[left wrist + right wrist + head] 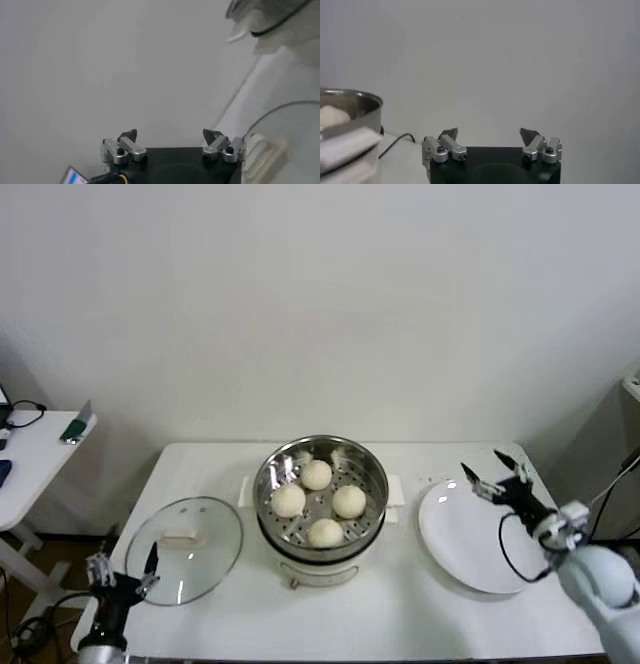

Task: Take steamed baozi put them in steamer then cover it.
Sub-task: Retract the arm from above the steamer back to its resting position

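Four cream-white baozi (pixel 318 474) lie in the shiny steamer (pixel 372 474) on its cream pot base at the table's middle. One bun (pixel 332 115) and the steamer rim (pixel 355 100) show in the right wrist view. The glass cover (pixel 215 544) with its beige handle (pixel 182 538) lies flat on the table left of the steamer; its edge and handle (pixel 262 152) show in the left wrist view. My left gripper (pixel 124 569) is open and empty at the table's front left corner, beside the cover. My right gripper (pixel 495 471) is open and empty above the white plate.
An empty white plate (pixel 460 544) lies right of the steamer. A small white side table (pixel 40 454) with a green object stands at far left. The corner of another white side table shows at far right. A white wall runs behind the table.
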You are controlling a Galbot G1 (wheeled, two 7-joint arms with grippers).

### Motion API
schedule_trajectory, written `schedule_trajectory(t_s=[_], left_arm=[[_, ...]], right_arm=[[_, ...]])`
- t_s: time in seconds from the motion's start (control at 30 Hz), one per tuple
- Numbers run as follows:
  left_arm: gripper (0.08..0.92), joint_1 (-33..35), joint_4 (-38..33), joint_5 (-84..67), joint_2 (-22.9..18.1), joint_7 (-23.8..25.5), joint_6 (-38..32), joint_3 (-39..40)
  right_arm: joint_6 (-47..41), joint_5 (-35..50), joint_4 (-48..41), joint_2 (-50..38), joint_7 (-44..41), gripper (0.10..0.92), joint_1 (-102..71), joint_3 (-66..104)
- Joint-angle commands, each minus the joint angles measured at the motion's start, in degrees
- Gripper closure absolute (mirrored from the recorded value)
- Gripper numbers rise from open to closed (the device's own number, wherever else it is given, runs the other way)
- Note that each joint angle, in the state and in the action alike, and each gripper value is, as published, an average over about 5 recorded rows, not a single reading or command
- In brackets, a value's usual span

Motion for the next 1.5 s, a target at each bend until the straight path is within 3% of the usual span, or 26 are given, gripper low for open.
schedule_trajectory(t_s=[0.03, 0.33, 0.57, 1.1, 1.5], left_arm=[[0.177, 0.58, 0.02, 12.71, 1.91, -4.26, -0.94, -0.28], [0.177, -1.03, 8.54, 28.24, 3.06, -8.96, -0.18, 1.46], [0.177, -6.20, 15.09, 30.57, 2.46, -8.46, 1.30, 2.62], [0.177, -15.16, 21.97, 30.33, 0.81, -5.61, 3.81, 6.28], [0.177, -21.45, 29.13, 29.74, -0.06, -6.53, 4.54, 6.79]], right_arm=[[15.74, -6.19, 0.25, 14.20, 1.13, 0.203, -21.17, 11.70], [17.49, -9.89, 0.68, 17.78, 1.72, 0.203, -23.06, 10.79], [17.70, -9.89, 1.44, 18.72, 1.86, 0.203, -24.12, 11.04], [18.38, -10.53, 1.76, 19.68, 1.86, 0.203, -24.81, 11.74], [18.65, -11.12, 2.06, 20.73, 1.94, 0.203, -24.80, 11.82]])
